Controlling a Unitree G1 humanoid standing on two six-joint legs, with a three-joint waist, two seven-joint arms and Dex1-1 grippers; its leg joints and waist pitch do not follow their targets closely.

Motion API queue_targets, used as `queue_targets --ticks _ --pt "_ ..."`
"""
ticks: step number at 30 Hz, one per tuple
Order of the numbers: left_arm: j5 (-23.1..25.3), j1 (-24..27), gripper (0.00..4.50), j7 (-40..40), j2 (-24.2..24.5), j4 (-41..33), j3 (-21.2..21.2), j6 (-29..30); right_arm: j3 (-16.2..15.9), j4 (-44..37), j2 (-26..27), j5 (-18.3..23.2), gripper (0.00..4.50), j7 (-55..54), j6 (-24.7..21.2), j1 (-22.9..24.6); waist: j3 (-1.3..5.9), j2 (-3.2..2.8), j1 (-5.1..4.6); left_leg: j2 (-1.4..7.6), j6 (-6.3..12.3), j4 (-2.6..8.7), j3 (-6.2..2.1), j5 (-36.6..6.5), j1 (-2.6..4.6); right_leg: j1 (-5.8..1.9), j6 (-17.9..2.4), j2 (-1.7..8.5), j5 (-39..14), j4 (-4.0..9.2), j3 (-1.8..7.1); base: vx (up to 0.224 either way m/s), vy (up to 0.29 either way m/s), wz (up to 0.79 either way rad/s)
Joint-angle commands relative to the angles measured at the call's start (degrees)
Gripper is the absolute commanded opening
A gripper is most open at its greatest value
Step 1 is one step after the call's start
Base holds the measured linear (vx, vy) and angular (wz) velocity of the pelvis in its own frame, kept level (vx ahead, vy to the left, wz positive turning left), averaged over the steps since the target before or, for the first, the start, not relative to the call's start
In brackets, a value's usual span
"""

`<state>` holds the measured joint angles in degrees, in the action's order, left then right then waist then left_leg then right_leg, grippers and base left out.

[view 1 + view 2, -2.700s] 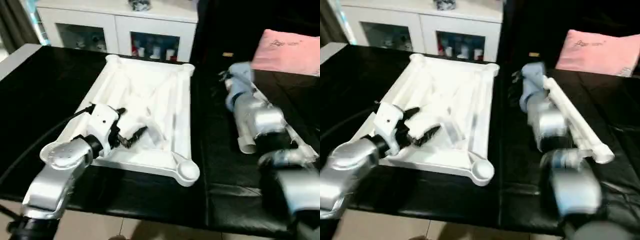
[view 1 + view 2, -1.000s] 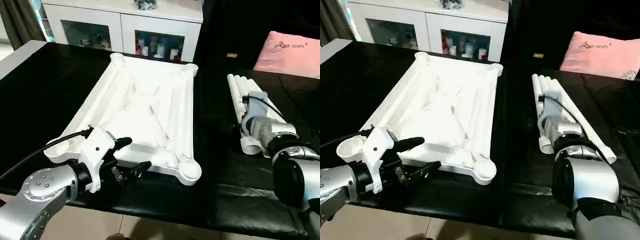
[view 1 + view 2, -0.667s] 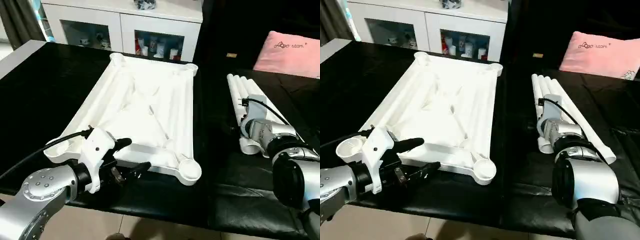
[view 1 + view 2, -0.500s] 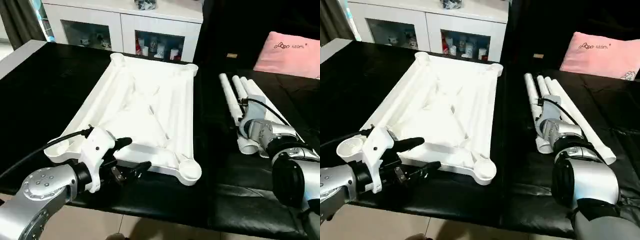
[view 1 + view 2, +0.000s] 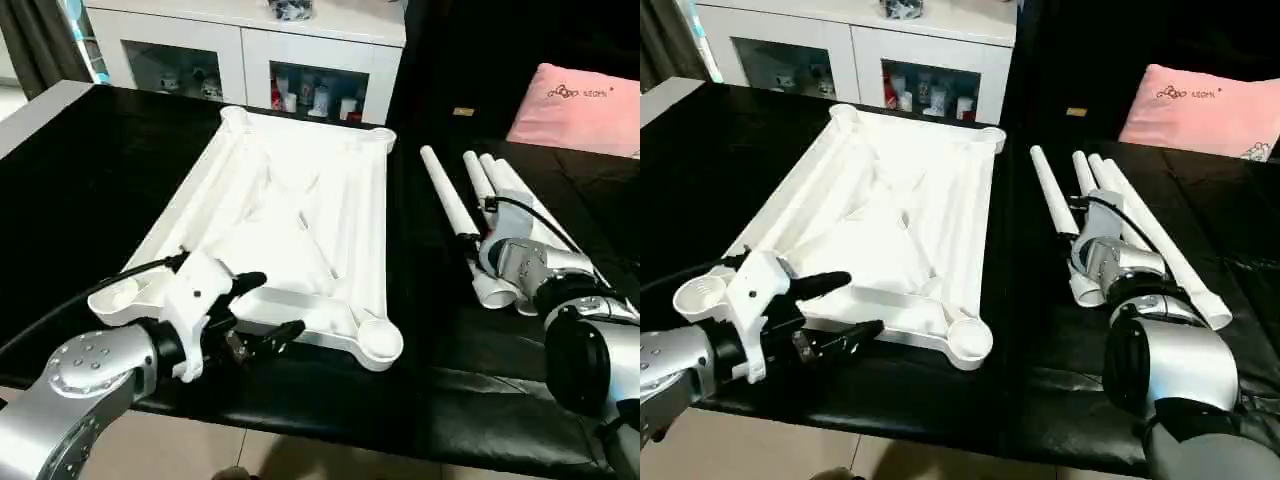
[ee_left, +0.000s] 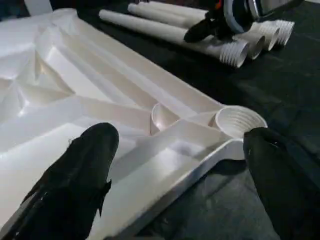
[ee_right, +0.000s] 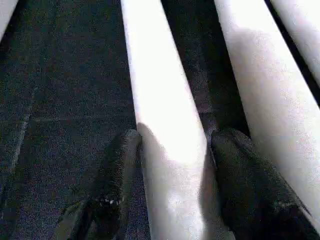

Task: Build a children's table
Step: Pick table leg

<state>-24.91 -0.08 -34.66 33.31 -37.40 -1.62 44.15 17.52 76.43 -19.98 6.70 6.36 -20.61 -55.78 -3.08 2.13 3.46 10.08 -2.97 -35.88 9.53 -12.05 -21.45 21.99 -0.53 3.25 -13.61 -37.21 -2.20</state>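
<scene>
Black tabletop (image 5: pixel 90 150) carries everything. The children's table's white ribbed panel (image 5: pixel 290 215) lies on it underside up, left of centre, long axis running near to far, with round sockets at its corners.

We count four white legs (image 5: pixel 520 205) lying on the black tabletop right of the panel, threaded ends toward us. Three sit bundled together. The leftmost leg (image 5: pixel 447 195) is splayed away from them at its far end.

Right hand (image 7: pixel 172 140) is down at the near end of that leftmost leg. The fingers (image 7: pixel 117 165) have narrowed onto it, one pressed against each side, so we read this as a grip.

Left hand (image 5: pixel 275 308) sits at the panel's near edge, spread wide and holding nothing. One finger is over the panel's ribs, the other is past the near edge above the black tabletop. We can't tell whether either finger touches.
</scene>
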Motion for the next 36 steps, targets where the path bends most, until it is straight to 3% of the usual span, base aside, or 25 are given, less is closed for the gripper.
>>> queue_targets --ticks 1,13,19,32,36 --pt "0.5 -0.5 4.5 -0.1 0.4 0.8 -1.0 -0.4 -0.5 -0.1 -0.3 -0.1 2.16 0.4 -0.3 1.6 3.39 -0.75 0.19 2.31 -1.67 4.3 -0.25 -5.5 0.54 -2.37 -14.1 3.81 2.6 3.36 2.24 0.0 0.0 0.0" --pt "1.0 -1.9 4.5 0.0 0.2 2.4 -2.2 -1.3 -1.5 0.3 0.0 -1.4 1.3 0.6 -2.1 1.5 3.29 -0.68 0.08 2.36 -2.12 4.43 -0.26 -6.7 0.64 -2.3 -13.7 3.83 0.4 3.57 2.3 0.0 0.0 0.0" --pt "1.4 -1.7 4.5 -0.3 0.7 2.6 -2.7 -1.5 -2.3 0.3 -0.4 -2.2 1.04 0.6 -2.2 1.1 3.29 -0.37 -0.02 2.36 -2.31 4.45 -0.23 -7.0 0.66 -2.25 -13.4 3.81 -0.4 3.67 2.3 0.0 0.0 0.0" --pt "1.5 -1.7 4.5 -0.9 1.7 2.8 -2.9 -1.0 -1.7 0.6 -1.0 -2.2 2.18 -0.9 -4.4 0.6 3.27 -0.31 0.08 2.36 -2.52 4.5 -0.19 -6.9 0.69 -2.15 -13.0 3.8 -0.7 3.67 2.32 0.0 0.0 0.0" --pt "1.3 -1.8 4.5 -1.2 2.1 2.8 -3.1 -0.9 -3.0 1.1 -1.4 -3.5 2.62 -0.7 -8.4 0.1 3.33 -0.16 0.0 2.31 -2.49 4.47 -0.2 -6.4 0.55 -2.26 -13.0 3.78 -0.2 3.62 2.32 0.0 0.0 0.0"
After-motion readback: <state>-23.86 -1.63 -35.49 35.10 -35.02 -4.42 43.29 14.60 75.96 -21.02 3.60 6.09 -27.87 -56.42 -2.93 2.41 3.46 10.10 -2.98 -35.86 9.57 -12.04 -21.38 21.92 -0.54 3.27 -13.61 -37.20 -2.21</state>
